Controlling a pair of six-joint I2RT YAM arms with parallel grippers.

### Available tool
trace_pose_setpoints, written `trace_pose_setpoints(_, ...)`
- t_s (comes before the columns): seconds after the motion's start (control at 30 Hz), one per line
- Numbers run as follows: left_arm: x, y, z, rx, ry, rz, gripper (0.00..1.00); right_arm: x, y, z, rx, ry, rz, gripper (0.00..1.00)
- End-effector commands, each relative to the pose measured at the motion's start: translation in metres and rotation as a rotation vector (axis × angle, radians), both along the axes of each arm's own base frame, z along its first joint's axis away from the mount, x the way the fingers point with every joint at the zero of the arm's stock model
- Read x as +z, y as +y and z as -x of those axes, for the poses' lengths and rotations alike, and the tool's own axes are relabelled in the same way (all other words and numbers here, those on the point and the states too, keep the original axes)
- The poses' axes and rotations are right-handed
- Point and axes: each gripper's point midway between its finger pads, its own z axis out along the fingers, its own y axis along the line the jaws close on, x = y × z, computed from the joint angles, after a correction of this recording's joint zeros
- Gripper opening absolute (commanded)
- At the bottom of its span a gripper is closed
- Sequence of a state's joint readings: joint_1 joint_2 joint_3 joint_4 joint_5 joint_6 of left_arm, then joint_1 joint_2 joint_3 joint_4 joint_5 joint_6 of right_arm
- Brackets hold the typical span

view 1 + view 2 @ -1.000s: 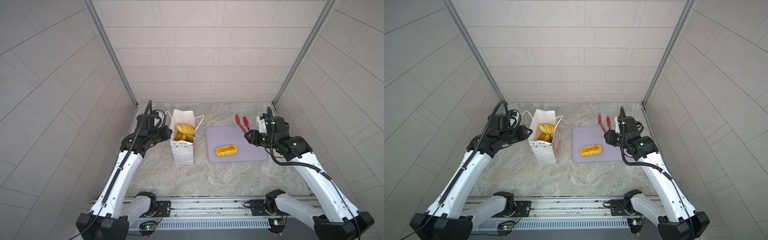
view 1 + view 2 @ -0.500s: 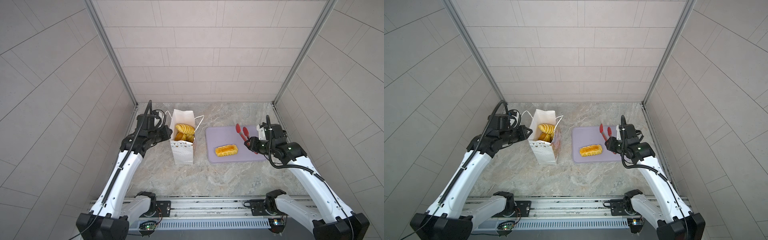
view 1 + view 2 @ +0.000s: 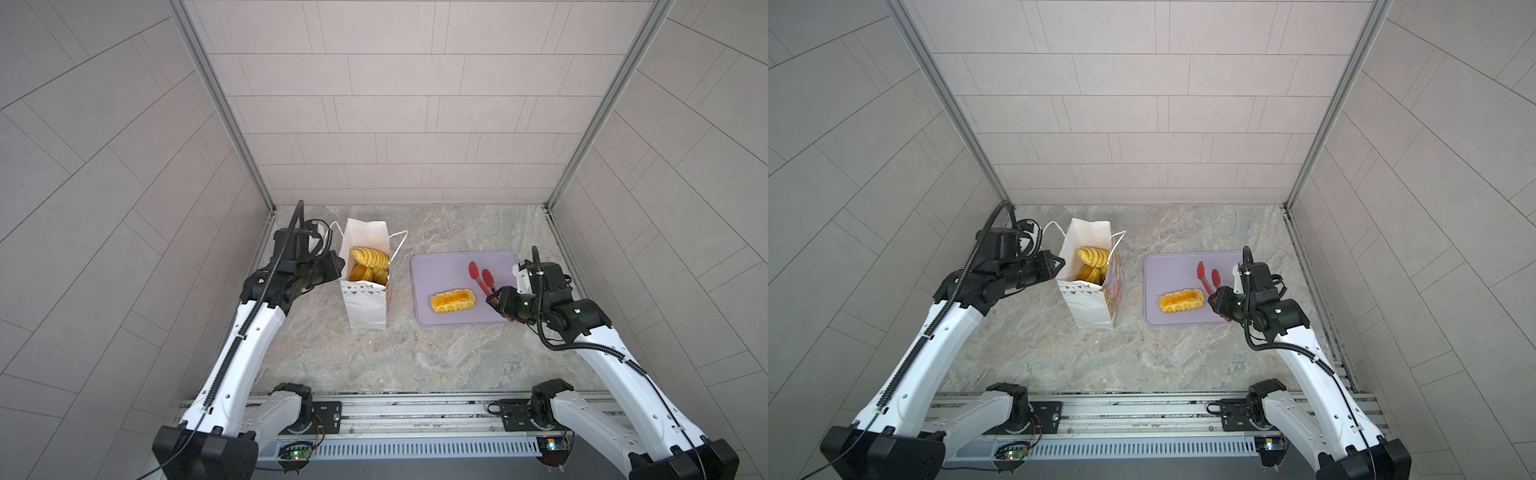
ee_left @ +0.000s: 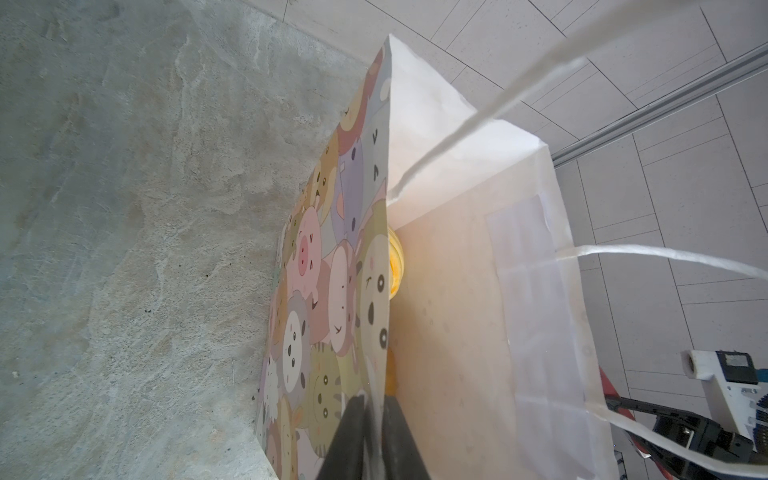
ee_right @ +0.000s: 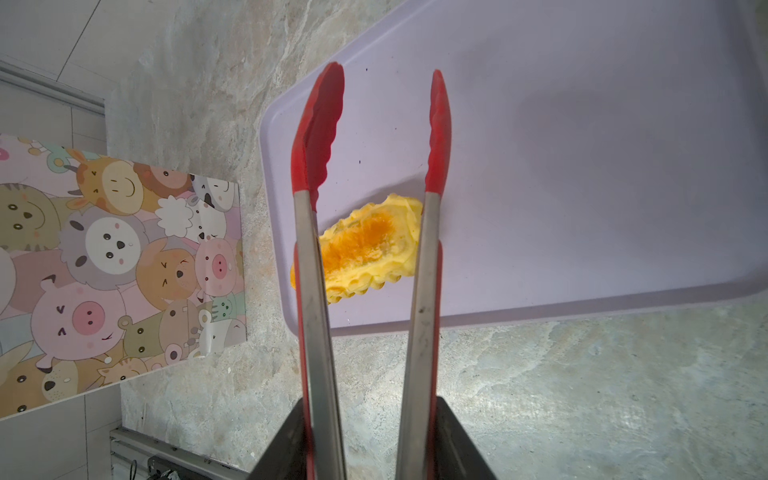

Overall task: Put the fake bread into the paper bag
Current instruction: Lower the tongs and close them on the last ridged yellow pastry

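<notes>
Change from earlier frames: the right gripper (image 3: 496,299) and its tongs (image 3: 482,280) were brought back from the tray's far edge to the right end of the loaf (image 3: 452,301); the left arm and the bag (image 3: 365,307) were left as they were.
Right gripper: clamped on the metal handles of the tongs (image 5: 316,145), whose red tips were held spread.
Loaf: laid flat on the near part of the lilac tray (image 3: 440,266), outside the bag; in the right wrist view it (image 5: 370,245) was seen between the two tong arms, and contact could not be judged.
Left gripper: pinched (image 4: 374,419) on the top edge of the bag's left wall (image 4: 457,291).
Bag: stood upright and open on the table (image 3: 415,353), left of the tray and apart from it.
Pastries: several (image 3: 370,257) were seen already inside the bag in both top views.
</notes>
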State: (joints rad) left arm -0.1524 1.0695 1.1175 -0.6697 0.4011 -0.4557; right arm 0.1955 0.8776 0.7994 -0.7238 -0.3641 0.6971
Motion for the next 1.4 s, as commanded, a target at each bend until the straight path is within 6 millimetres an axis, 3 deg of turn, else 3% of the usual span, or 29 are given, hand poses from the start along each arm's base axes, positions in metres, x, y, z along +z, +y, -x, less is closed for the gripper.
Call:
trace_pose_setpoints(0.0,-0.003,0.001,0.002,0.002,0.010,0.004,0.14,0.004,0.000,0.005,-0.017,0.003,-0.026,0.43)
trace_pose_setpoints(0.67,-0.006,0.000,-0.001,0.002,0.014,0.006,0.14,-0.017,0.007,0.045,0.039,0.117,-0.067,0.43)
trace_pose_setpoints(1.37,-0.008,0.001,-0.001,0.007,0.016,0.004,0.14,-0.029,0.020,0.049,0.085,0.169,-0.127,0.43)
